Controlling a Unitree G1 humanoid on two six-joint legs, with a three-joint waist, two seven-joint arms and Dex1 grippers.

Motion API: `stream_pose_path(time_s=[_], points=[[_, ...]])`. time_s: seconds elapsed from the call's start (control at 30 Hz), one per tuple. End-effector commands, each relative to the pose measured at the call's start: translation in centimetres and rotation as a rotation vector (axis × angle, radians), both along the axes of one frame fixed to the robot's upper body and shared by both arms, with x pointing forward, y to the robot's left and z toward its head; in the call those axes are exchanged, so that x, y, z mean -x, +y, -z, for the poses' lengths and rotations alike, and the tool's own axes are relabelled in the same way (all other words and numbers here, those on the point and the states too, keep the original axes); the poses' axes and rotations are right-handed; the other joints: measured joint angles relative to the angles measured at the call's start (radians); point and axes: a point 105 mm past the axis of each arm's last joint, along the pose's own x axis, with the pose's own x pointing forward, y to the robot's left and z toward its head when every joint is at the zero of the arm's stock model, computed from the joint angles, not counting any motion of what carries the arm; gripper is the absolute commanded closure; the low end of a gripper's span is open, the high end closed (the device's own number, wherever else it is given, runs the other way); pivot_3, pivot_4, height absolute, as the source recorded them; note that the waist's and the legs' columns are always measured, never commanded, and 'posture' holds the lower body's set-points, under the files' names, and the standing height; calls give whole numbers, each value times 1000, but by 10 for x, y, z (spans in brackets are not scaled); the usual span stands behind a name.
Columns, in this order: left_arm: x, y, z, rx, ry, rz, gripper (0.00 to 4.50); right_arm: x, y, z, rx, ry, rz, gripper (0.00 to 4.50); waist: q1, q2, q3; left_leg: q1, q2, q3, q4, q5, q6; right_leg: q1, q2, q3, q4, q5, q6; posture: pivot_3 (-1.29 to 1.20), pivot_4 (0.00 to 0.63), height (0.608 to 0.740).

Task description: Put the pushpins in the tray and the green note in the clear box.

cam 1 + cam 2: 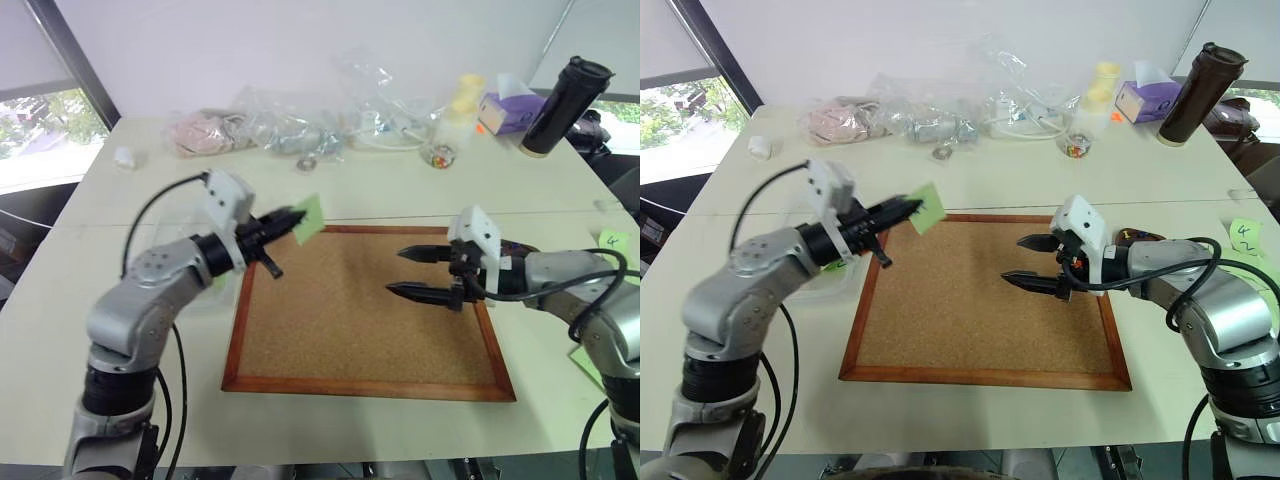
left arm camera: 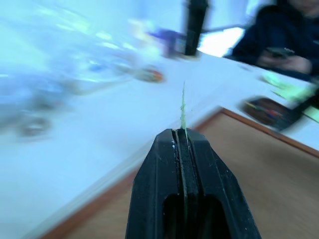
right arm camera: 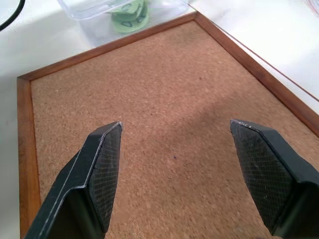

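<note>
My left gripper (image 1: pixel 293 219) is shut on the green note (image 1: pixel 310 214), held in the air over the far left corner of the cork board (image 1: pixel 360 320). The left wrist view has the green note (image 2: pixel 183 112) edge-on, pinched between the shut fingers. My right gripper (image 1: pixel 1013 259) hovers open over the board's right half with nothing between its fingers (image 3: pixel 107 164). The tray (image 2: pixel 266 109) sits just behind it off the board's right edge, with blurred coloured specks in it that may be the pushpins. The clear box (image 3: pixel 89 12) lies by the board's left edge, under my left arm, with green paper pieces inside.
Clear plastic bags (image 1: pixel 300 120) crowd the table's far side, with a small jar (image 1: pixel 442 152), a purple tissue box (image 1: pixel 508 108) and a black tumbler (image 1: pixel 562 105). A green note marked 4 (image 1: pixel 1245 232) lies at the right edge. A person (image 2: pixel 284 35) sits beyond the table.
</note>
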Motion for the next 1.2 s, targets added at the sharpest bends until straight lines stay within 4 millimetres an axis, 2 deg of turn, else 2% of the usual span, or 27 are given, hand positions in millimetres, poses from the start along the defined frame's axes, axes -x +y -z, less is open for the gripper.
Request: stream_pose_path(time_s=[0.03,0.17,0.43,0.57,0.63,0.67,0.7,0.77,0.8,0.93,1.0,1.13,1.2], points=[[3,64,-15,-28,-29,-178,4500,-8,4,-8,0,-59,-7,994,-13,0,0,0,0,0,-1,0,0,-1,0,0,0,0,0,0,150,740],[11,94,-7,-91,19,-231,4500,-13,4,-6,19,-72,-16,994,-13,0,1,0,-2,-1,-1,0,0,0,-1,-1,0,0,0,0,150,740],[18,109,39,-139,181,-242,4500,-16,4,-7,20,-86,-14,994,-17,0,1,0,-1,-2,-1,0,0,1,-1,-1,-1,0,0,0,150,740],[21,119,57,-137,230,-272,3081,-17,1,-8,25,-93,5,951,-18,0,1,0,-1,-2,-2,0,0,0,-1,-1,-1,0,0,0,150,740],[22,119,55,-142,226,-265,2254,-16,-2,-7,36,-94,11,951,-16,0,1,0,-1,-2,-2,0,0,0,-1,-1,-1,0,0,0,150,740],[23,118,52,-140,219,-255,1614,-16,-3,-7,37,-93,15,951,-15,0,1,0,-1,-2,-2,0,0,0,-1,-1,-1,0,0,0,150,740],[24,117,48,-140,209,-244,1209,-15,-4,-8,37,-91,19,951,-14,0,1,0,-1,-2,-2,0,0,0,-1,-1,-1,0,0,0,150,740],[27,108,36,-116,174,-182,171,-14,-8,-8,43,-91,26,951,-14,0,1,0,-1,-2,-1,0,0,1,-2,-1,-1,0,0,0,150,740],[28,103,31,-102,160,-154,73,-13,-10,-8,45,-90,32,951,-14,0,1,0,-1,-2,-1,0,0,1,-2,-1,-1,0,0,0,150,740],[34,78,18,-126,126,-34,73,-10,-19,-10,63,-84,57,951,-17,0,1,0,-1,-2,-1,0,0,1,-2,0,-1,0,0,0,150,740],[41,52,13,-144,105,83,73,-7,-27,-12,73,-83,77,951,-16,0,2,0,-1,-2,-2,0,0,1,-2,0,-1,0,0,0,150,740],[58,13,22,-185,130,273,73,-2,-38,-14,92,-79,104,951,-17,0,2,0,-1,-2,-1,0,0,1,-2,0,-1,0,0,0,150,740],[61,4,26,-188,142,313,73,-1,-39,-14,93,-79,109,951,-18,0,2,0,-1,-2,-2,0,0,1,-1,0,-1,0,0,0,150,740]])
